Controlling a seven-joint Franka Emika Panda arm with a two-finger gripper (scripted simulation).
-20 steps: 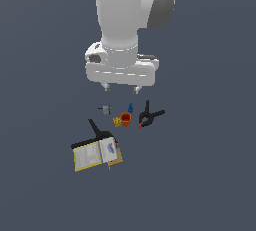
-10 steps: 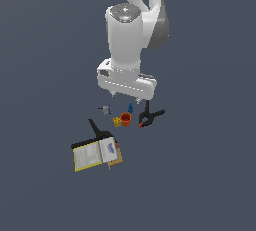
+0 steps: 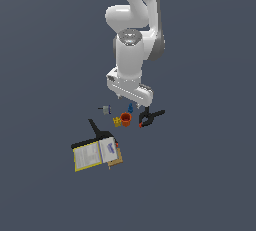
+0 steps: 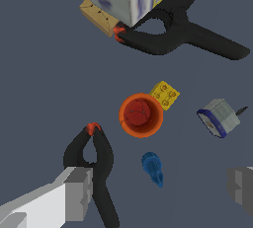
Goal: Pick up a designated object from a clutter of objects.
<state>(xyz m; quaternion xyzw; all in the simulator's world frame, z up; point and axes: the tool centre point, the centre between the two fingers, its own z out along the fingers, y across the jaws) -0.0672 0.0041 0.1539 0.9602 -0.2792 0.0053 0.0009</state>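
The designated object (image 4: pixel 152 168) is a small slim blue piece lying beside the orange cup (image 4: pixel 141 115); in the exterior view the blue object (image 3: pixel 130 108) shows just under my hand. My gripper (image 3: pixel 131 101) hangs a little above it, open, with nothing between the fingers (image 4: pixel 74 192). In the wrist view the gripper (image 4: pixel 158 190) straddles the blue piece with wide room on both sides. Around it lies the clutter: the orange cup (image 3: pixel 125 119), a yellow brick (image 4: pixel 165 95), a grey-white piece (image 4: pixel 216 117) and a black clamp with red tips (image 4: pixel 96 163).
A yellow-edged flat box (image 3: pixel 94 154) lies on the exterior view's left, with a larger black clamp (image 4: pixel 183 24) against it. The small black clamp (image 3: pixel 150 117) lies close to one finger's side. The grey piece (image 3: pixel 105 109) sits apart from the cup.
The arm has come down and drawn back toward the clutter, bringing the open gripper close over the blue object. The objects on the floor have not moved.
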